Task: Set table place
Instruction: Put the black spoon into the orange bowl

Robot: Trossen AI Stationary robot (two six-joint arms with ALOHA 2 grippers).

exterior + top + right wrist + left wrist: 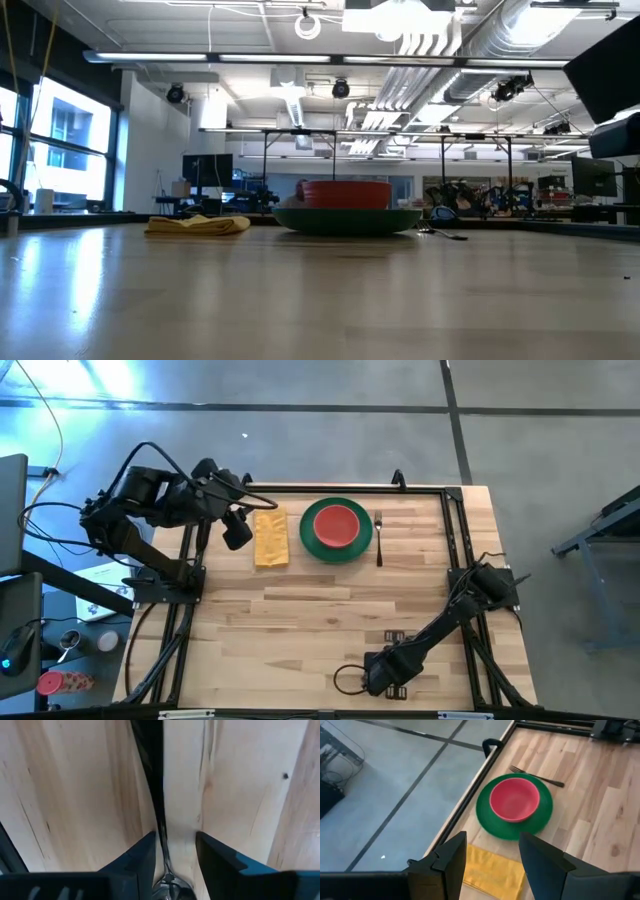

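Observation:
A round green plate [336, 530] with a red bowl [334, 524] in it stands at the table's far middle. A dark fork [379, 538] lies to its right and a folded yellow napkin [271, 538] to its left. My left gripper [237, 532] is open and empty, above the napkin's left edge [492, 872]. My right gripper [378, 678] is low over the table near its near edge. In the right wrist view it [175, 837] is open, with a finger on either side of the dark spoon [159, 815], which lies flat on the planks. In the high view that gripper hides the spoon.
The pale plank table [300, 630] has a thin black frame [330, 487] along its far edge. Both arms' bases stand on the table at its left and right sides. A dark cable loop [345, 680] lies beside my right gripper. Bare planks fill the middle.

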